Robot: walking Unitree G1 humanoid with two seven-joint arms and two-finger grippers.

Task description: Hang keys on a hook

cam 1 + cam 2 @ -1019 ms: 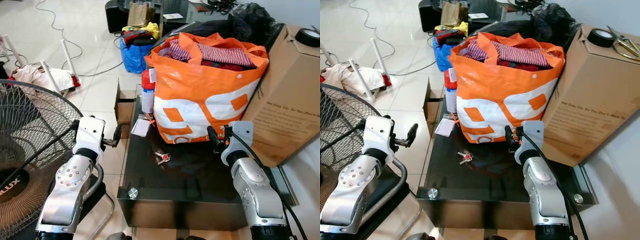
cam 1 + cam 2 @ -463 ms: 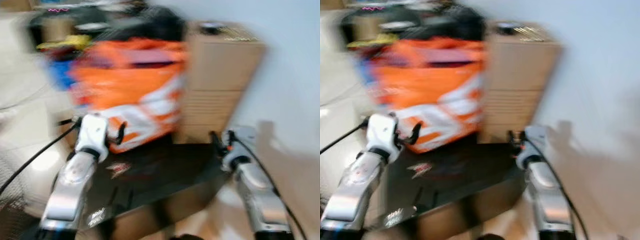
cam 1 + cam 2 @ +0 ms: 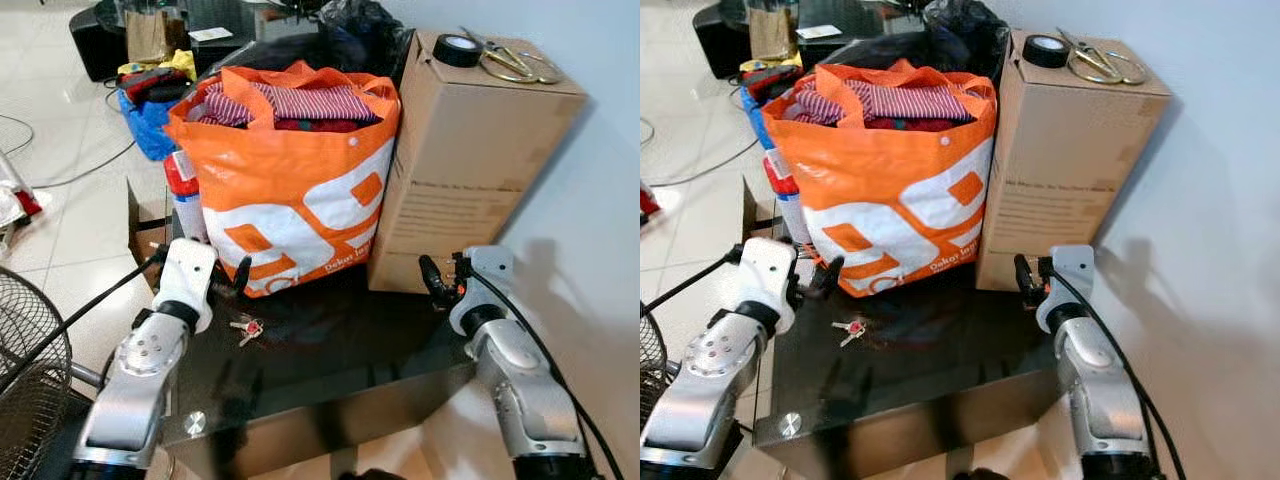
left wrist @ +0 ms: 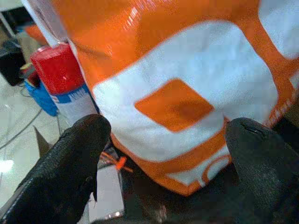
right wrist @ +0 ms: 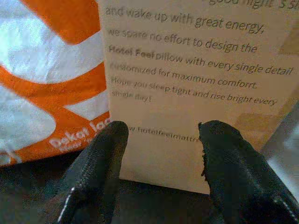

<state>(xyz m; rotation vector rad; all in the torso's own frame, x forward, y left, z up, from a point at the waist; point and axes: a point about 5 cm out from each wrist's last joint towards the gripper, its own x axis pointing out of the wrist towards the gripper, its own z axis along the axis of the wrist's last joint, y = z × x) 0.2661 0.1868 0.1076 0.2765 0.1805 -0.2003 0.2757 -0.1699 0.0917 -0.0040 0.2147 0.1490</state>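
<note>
At the lower left of the head view our left hand [image 3: 238, 277] hovers with fingers spread and nothing between them, facing the orange bag [image 3: 290, 200]. Just right of it the keys [image 3: 245, 327] lie on the black glass counter [image 3: 340, 350], left of centre. Behind stands a cardboard box [image 3: 465, 170]. At the right our right hand [image 3: 433, 280] is open and unladen, near the box.

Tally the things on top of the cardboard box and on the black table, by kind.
Tape roll: 1
Scissors: 1
Bunch of keys: 1
Orange bag: 1
Red-capped spray can: 1
Cardboard box: 1
White card: 1
Small orange item: 1
Total: 8
</note>
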